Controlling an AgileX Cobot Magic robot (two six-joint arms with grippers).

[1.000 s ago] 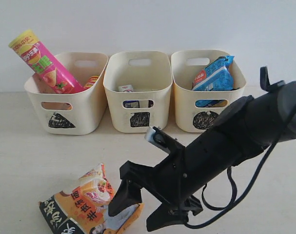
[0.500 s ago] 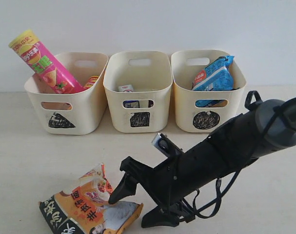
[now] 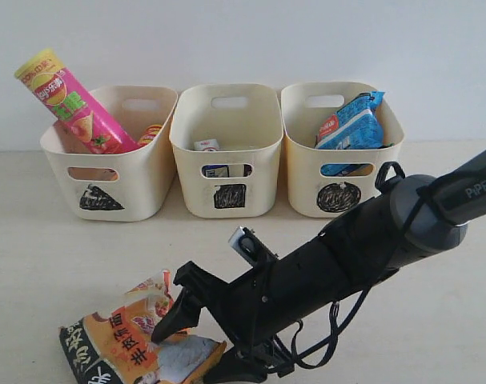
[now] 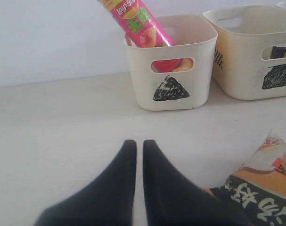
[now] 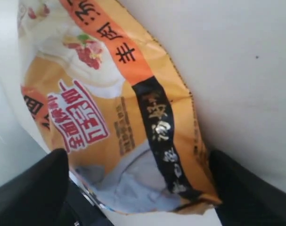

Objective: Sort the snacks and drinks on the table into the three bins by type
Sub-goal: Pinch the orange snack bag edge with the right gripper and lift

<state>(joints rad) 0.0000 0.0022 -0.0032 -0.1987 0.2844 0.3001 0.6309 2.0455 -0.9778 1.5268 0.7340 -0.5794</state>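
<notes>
The orange-black-white crinkly bag (image 3: 118,344) (image 5: 119,108) (image 4: 260,188) lies on the table (image 3: 34,264) at the front left. My right gripper (image 3: 186,356) (image 5: 138,188) reaches across and stands open, one finger on each side of the bag's end. My left gripper (image 4: 139,143) is shut and empty over bare table, out of the exterior view. The pink chip tube (image 3: 66,100) (image 4: 138,21) leans in the triangle bin (image 3: 58,148) (image 4: 199,42), with the yellow-orange tube (image 3: 150,132) beside it. The blue packet (image 3: 351,124) is in the circle bin (image 3: 303,172).
The square bin (image 3: 190,172) (image 4: 237,70) stands in the middle, holding small cartons (image 3: 205,145) that are mostly hidden. A white wall runs behind the bins. The right arm (image 3: 371,240) and its cable lie low across the front right of the table.
My right gripper has moved left and down until its fingers straddle the bag. The bag has shifted slightly to the left.
</notes>
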